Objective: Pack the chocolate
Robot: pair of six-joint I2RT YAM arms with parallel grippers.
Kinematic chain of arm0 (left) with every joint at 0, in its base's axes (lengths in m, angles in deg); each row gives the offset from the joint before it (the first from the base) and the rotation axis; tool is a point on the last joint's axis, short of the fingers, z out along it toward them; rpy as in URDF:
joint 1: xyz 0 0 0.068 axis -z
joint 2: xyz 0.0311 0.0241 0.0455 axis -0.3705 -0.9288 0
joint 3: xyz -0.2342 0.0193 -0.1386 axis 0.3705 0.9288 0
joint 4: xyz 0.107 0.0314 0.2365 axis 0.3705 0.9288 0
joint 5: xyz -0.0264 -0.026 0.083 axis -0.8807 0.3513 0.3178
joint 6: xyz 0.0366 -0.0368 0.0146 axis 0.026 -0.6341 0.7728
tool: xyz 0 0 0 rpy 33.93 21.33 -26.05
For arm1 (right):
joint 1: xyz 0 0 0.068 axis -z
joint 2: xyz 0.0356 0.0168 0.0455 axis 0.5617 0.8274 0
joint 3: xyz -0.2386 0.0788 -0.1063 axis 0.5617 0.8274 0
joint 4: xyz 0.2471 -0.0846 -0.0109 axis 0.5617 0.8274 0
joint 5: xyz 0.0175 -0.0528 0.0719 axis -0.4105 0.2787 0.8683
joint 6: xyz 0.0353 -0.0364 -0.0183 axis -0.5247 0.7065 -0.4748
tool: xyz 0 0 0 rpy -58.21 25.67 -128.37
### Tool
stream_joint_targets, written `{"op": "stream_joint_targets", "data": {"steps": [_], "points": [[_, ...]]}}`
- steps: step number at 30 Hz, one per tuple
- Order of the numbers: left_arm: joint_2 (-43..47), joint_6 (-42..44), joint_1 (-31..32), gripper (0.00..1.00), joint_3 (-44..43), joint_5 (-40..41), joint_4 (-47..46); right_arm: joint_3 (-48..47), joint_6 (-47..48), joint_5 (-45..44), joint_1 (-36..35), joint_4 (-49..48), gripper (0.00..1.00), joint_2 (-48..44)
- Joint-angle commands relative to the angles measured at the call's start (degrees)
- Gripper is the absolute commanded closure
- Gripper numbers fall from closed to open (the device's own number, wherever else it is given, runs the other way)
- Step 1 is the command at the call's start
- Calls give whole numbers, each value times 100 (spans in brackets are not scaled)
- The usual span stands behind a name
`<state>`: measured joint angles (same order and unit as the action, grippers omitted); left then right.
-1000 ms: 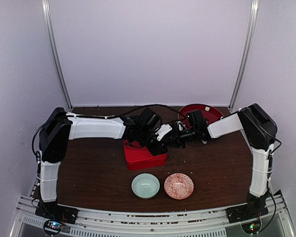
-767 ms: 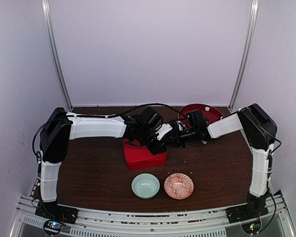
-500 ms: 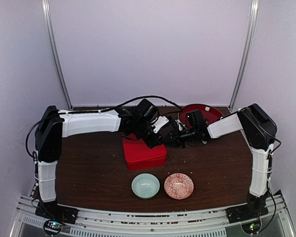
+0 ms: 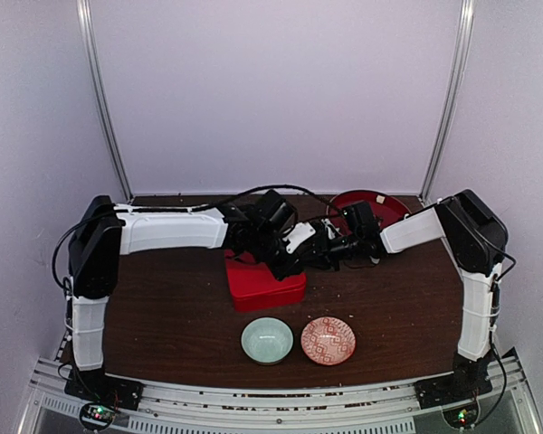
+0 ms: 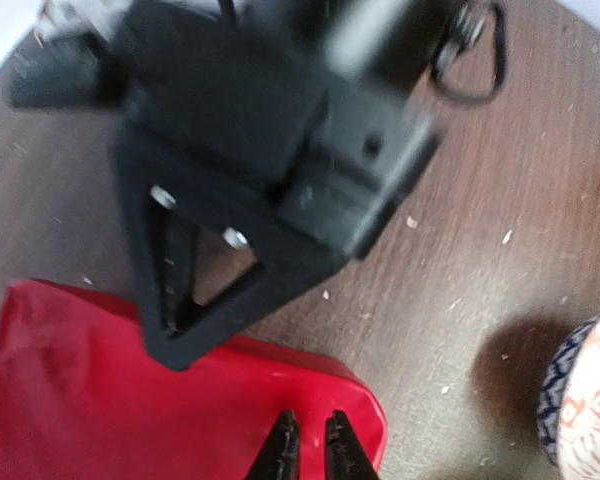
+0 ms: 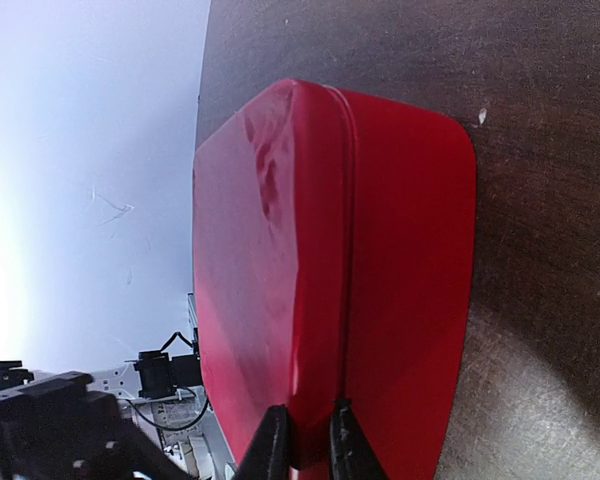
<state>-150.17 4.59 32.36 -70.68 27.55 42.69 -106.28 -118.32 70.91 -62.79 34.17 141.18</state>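
Observation:
No chocolate pieces show in any view. A closed red box [image 4: 264, 284] sits mid-table. It also shows in the left wrist view [image 5: 130, 400] and the right wrist view [image 6: 310, 250]. My left gripper [image 5: 310, 445] hovers over the box's right near corner, its jaws almost together with nothing between them. In the top view it [image 4: 288, 262] is above the box's front right part. My right gripper [image 6: 305, 440] is pinched on the lid's right rim; it reaches in from the right [image 4: 315, 253].
A red plate [image 4: 385, 206] lies at the back right. A pale green bowl [image 4: 267, 340] and a red patterned bowl [image 4: 328, 340] stand in front of the box. The patterned bowl [image 5: 592, 400] also shows in the left wrist view.
My left arm drew back and rose a little over the box, then came forward again. The right arm and the box have stayed put.

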Motion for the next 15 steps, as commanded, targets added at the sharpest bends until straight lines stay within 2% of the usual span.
{"op": "stream_joint_targets", "data": {"steps": [1,15], "points": [[-358,60,13,88,26,-106,137,206,146,-432,-240,916,97,531],[492,263,-165,89,-489,142,242,207,158,-450,-240,933,97,542]]}}
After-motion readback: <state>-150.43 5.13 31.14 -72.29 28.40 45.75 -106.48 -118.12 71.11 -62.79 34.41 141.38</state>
